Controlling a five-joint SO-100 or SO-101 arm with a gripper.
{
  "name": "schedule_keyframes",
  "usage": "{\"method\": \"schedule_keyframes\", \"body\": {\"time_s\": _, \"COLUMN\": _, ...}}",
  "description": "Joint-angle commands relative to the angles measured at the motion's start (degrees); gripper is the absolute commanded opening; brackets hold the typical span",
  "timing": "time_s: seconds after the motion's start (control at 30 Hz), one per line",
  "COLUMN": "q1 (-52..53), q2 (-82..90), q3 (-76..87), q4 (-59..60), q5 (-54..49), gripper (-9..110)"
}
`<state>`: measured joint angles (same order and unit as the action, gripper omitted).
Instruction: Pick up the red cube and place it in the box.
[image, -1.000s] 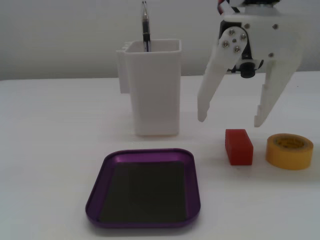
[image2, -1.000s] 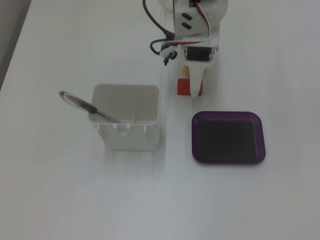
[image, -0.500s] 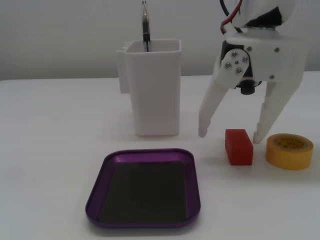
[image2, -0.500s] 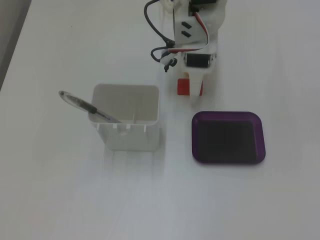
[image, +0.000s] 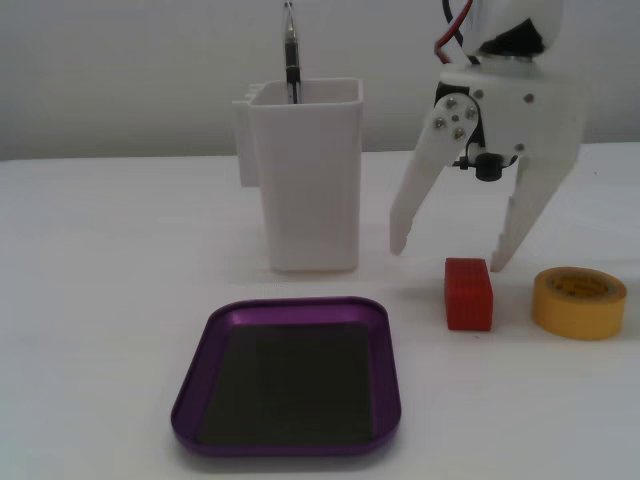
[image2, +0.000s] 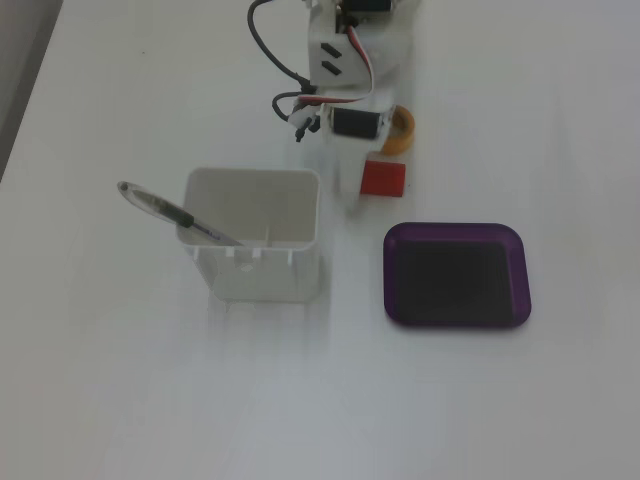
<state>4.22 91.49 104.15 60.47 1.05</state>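
The red cube (image: 468, 293) sits on the white table, right of the tray; it also shows in the view from above (image2: 383, 178). The box is a shallow purple tray (image: 203, 372) with a dark floor, empty, near the front; from above its rim (image2: 458, 230) lies just below the cube. My white gripper (image: 450, 255) hangs open just above and behind the cube, fingers spread wide, holding nothing. From above, the arm (image2: 350, 60) covers the gripper tips.
A tall white container (image: 308, 180) with a pen (image: 291, 55) stands behind the tray; from above the container (image2: 255, 245) is left of the tray. A yellow tape roll (image: 579, 302) lies right of the cube, partly hidden under the arm from above (image2: 403, 130).
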Motion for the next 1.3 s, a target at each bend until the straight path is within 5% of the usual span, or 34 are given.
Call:
{"method": "schedule_keyframes", "body": {"time_s": 0.0, "q1": -0.44, "q2": 0.18, "q3": 0.88, "q4": -0.44, "q5": -0.35, "gripper": 25}}
{"method": "schedule_keyframes", "body": {"time_s": 0.4, "q1": -0.53, "q2": 0.18, "q3": 5.62, "q4": -5.62, "q5": -0.26, "gripper": 24}}
{"method": "schedule_keyframes", "body": {"time_s": 0.73, "q1": -8.53, "q2": 0.26, "q3": 4.92, "q4": -6.24, "q5": 0.26, "gripper": 0}}
{"method": "schedule_keyframes", "body": {"time_s": 1.27, "q1": -10.90, "q2": 8.79, "q3": -10.99, "q4": 2.90, "q5": -0.26, "gripper": -1}}
